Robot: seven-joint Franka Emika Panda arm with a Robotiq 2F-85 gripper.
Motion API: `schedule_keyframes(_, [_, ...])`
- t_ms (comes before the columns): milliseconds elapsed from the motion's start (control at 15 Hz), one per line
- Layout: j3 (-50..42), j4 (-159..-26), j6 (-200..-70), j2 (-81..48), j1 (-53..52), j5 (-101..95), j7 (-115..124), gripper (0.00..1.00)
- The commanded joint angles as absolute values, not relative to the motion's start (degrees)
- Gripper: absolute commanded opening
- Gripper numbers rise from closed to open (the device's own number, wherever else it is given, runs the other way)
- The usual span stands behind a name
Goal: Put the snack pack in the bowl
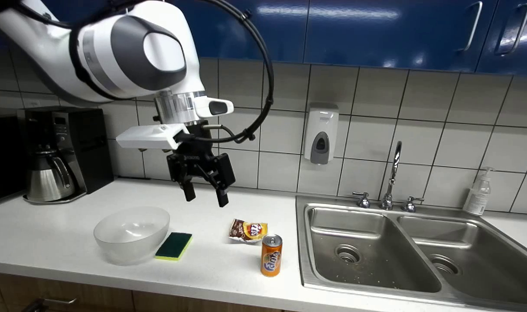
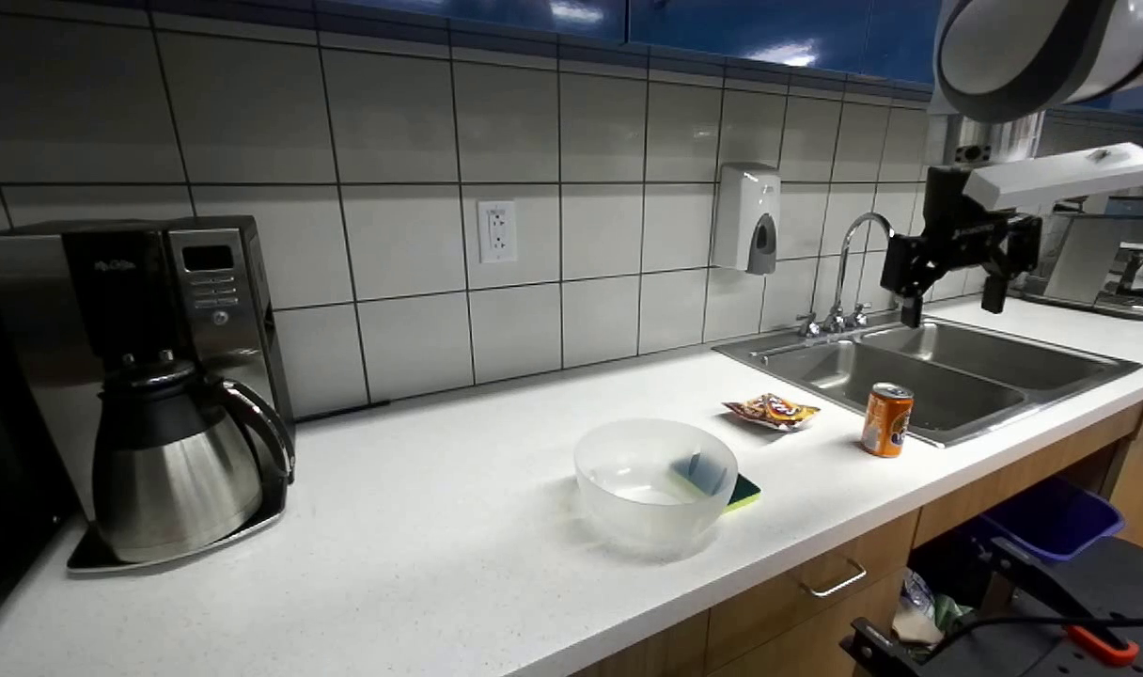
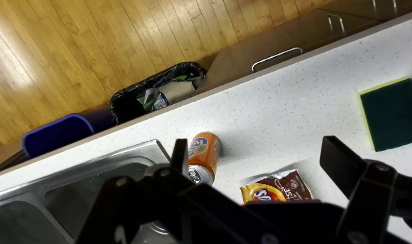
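Observation:
The snack pack, a dark brown and yellow packet, lies flat on the white counter in both exterior views [image 1: 248,230] [image 2: 772,412]. In the wrist view the snack pack [image 3: 277,188] shows between the fingers, its lower part hidden by the gripper body. The translucent whitish bowl stands upright on the counter in both exterior views [image 1: 125,252] [image 2: 642,528], with nothing seen in it but the sponge showing through its wall. My gripper [image 1: 206,199] is open and empty, well above the counter; it also shows in an exterior view [image 2: 952,310] and the wrist view [image 3: 258,152].
An orange can [image 1: 271,256] stands upright close to the snack pack, beside the steel sink [image 1: 304,251]. A green-and-yellow sponge [image 1: 174,246] lies against or close to the bowl. A coffee maker [image 2: 177,461] stands at the far end. A soap dispenser [image 1: 322,134] hangs on the wall.

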State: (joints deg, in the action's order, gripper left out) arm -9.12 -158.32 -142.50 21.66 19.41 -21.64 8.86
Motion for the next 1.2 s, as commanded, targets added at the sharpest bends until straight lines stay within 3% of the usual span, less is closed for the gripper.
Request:
schedule_keyframes(0, [-7.02, -153.71, -146.68, 12.07, 21.61, -24.51, 15.63, 1.0])
schedule_keyframes(1133, [-14.83, -128.21, -152.68, -22.84, 8.24, -17.87, 26.38, 1.0])
